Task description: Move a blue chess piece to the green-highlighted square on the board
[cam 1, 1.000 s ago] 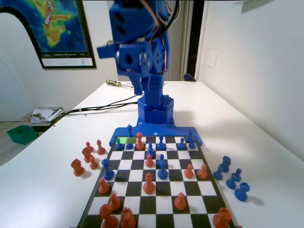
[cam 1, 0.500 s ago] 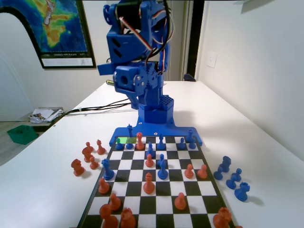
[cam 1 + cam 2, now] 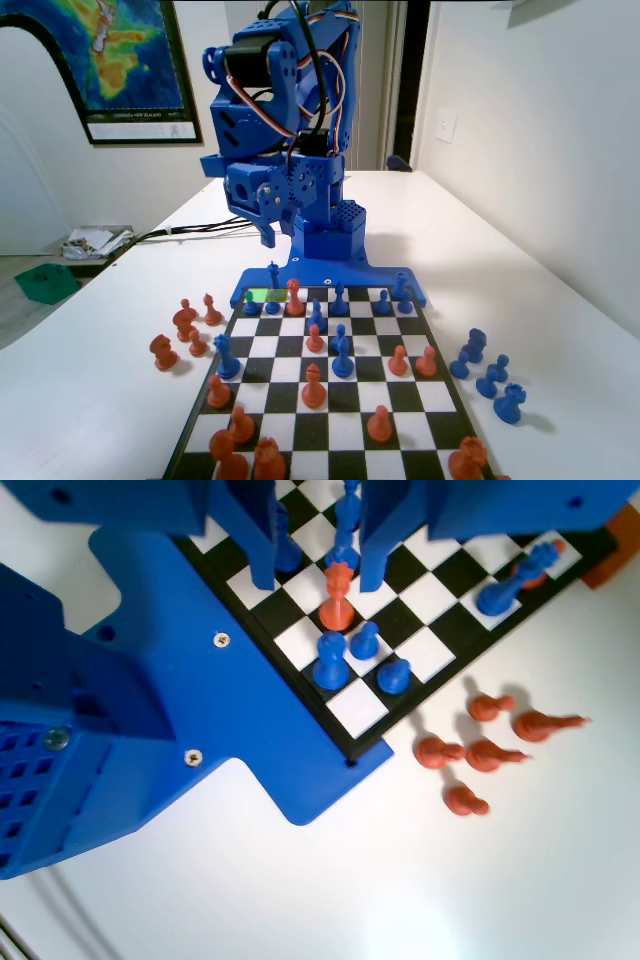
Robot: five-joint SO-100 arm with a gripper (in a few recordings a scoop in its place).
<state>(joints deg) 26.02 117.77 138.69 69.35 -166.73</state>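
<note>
gripper (image 3: 318,580): jaws parted, holding nothing, above the board (image 3: 440,590)
fixed view: green-highlighted square (image 3: 262,297) on far row
wrist view: orange-red pieces (image 3: 480,752) lying off-board

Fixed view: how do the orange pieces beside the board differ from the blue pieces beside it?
The orange pieces stand left of the board; the blue pieces stand right of it. The orange group reaches farther toward the arm end than the blue group. Both groups stand upright on the white table, off the squares.
</note>
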